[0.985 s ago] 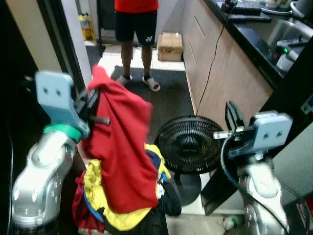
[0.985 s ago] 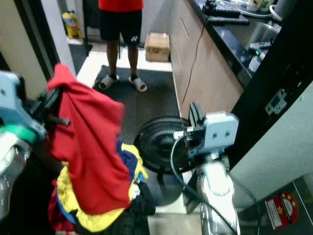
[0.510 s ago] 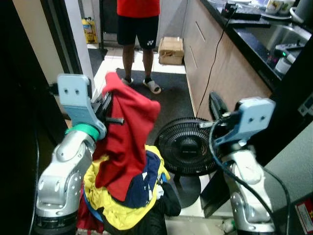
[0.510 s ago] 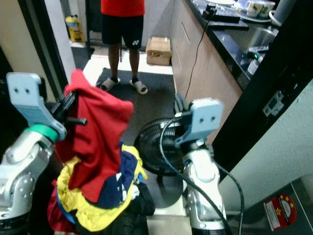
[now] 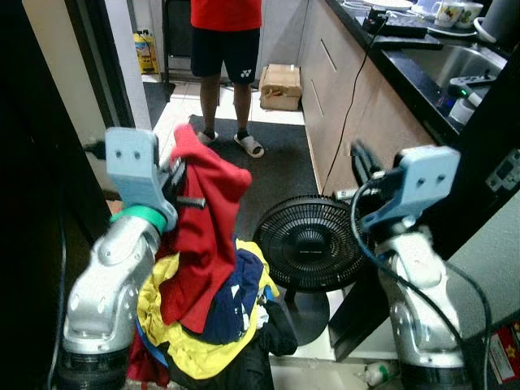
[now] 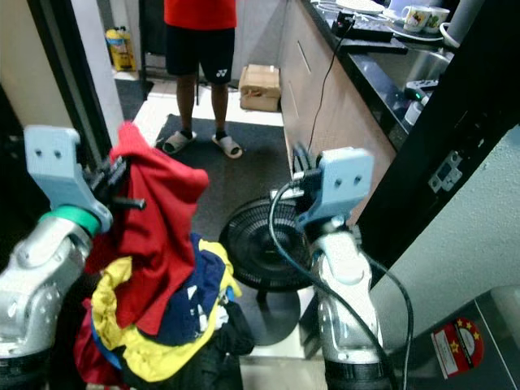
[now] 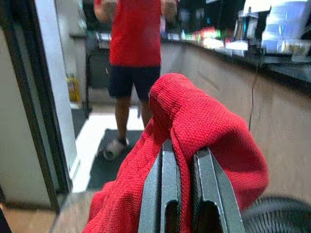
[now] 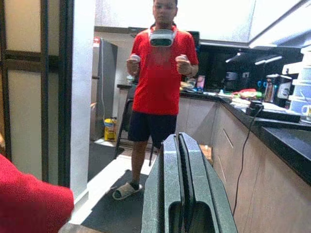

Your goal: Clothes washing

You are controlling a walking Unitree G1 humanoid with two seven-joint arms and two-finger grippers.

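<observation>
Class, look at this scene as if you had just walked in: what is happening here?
A humanoid robot is sorting laundry. Its left hand is shut on a red garment, lifted above a pile of clothes on the floor. Its right hand is raised and shut, holding nothing, above a black floor fan. A person in a red shirt and dark shorts stands further back on a dark mat, beside the kitchen counter.

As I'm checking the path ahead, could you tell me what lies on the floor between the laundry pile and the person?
In the left eye view, a dark floor mat lies between the laundry pile and the person.
</observation>
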